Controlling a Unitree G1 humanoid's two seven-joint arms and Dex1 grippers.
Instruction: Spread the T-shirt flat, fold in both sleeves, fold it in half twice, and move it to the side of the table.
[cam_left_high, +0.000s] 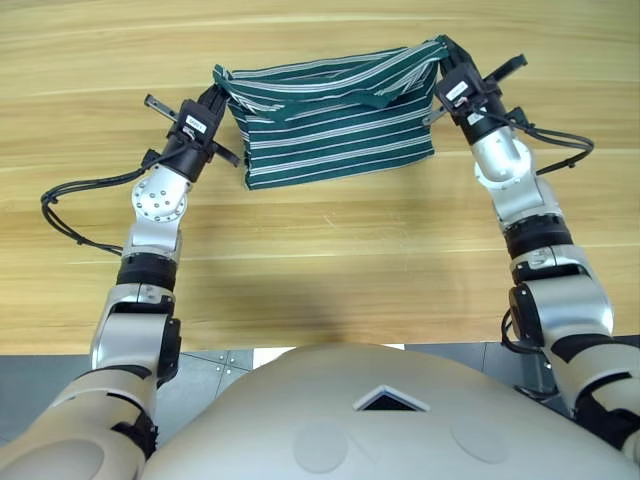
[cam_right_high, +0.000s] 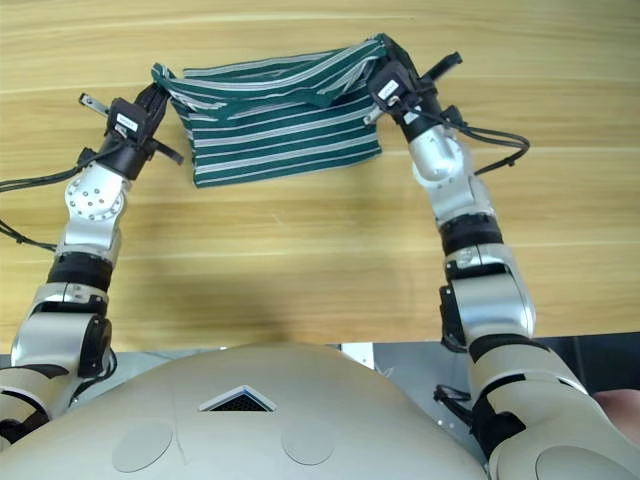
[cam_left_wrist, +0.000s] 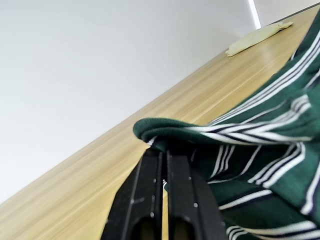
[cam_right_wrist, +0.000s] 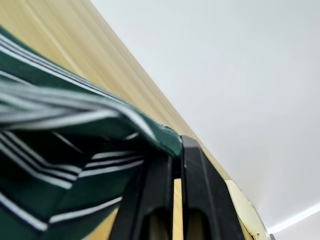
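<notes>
- While both pincers hold its far corners, the T-shirt (cam_left_high: 335, 125) looks to me to be in one of the folds in half. The sleeves seem to be tucked in already, since the cloth is a neat block with no sleeves sticking out.
- The left pincer (cam_left_high: 220, 92) is at the left far corner of the shirt. Its two fingers (cam_left_wrist: 145, 190) are pressed close together, with a green roll of cloth pinched at their tips.
- The T-shirt is in the middle, on the far part of the surface (cam_left_high: 320, 250), between the two arms. Its near edge rests on the wood. Its far edge sags a little between the two held corners.
- The right pincer (cam_left_high: 445, 58) is at the right far corner. Its fingers (cam_right_wrist: 200, 190) are close together too, with the green hem nipped between them.
- For the next move, I think both pincers need to go the same way at the same speed. They should carry the held edge a little farther away from me, lay it down and line up the corners before letting go. If one arm goes faster, the fold could come out crooked.
- I cannot tell if this is the first fold in half or the second.
- Counted: one T-shirt, two pincers, one surface, and one pale, limp thing (cam_left_wrist: 257, 36) lying far off on the surface, well apart from the shirt.
</notes>
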